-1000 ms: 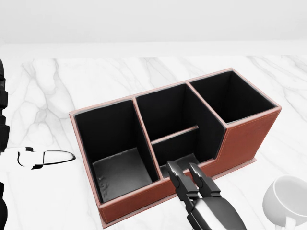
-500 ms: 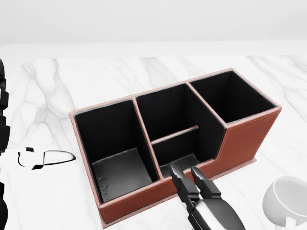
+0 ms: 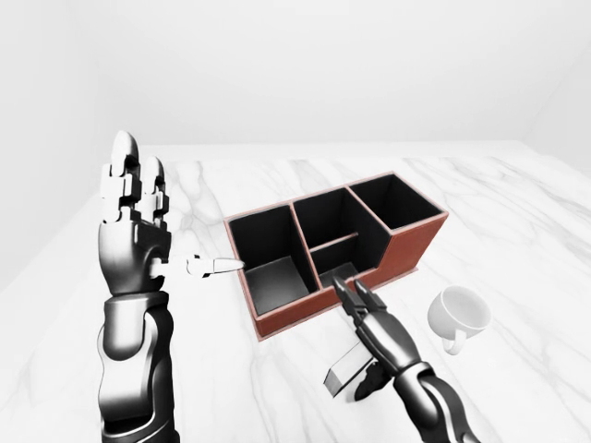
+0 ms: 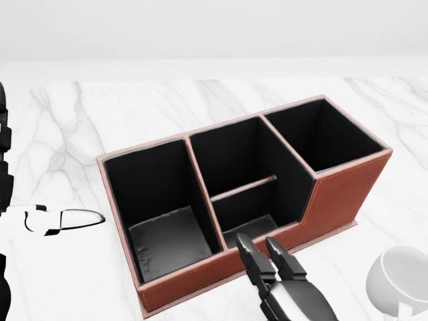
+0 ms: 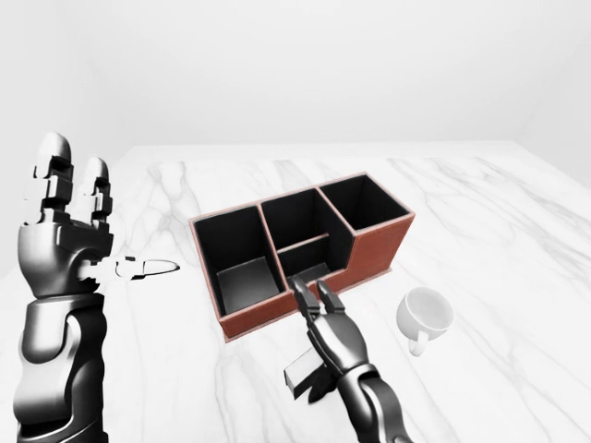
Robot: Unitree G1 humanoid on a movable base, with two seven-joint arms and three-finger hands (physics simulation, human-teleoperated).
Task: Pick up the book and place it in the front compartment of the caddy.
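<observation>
Right hand (image 3: 362,300) has the small grey flat book (image 3: 349,366) on the table beneath its palm, fingers extended; whether they clamp it I cannot tell. Just beyond its fingertips lies the brown leather three-bay caddy (image 4: 334,194), low compartment nearest. Left hand (image 3: 134,217) stands raised, spread wide, farther off

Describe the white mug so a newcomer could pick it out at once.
Start at the brown caddy in the middle of the marble table. In the left-eye view, look right and below its low end, beside the right hand: the white mug stands there upright. It is the only rounded white vessel, unlike the boxy caddy.
</observation>
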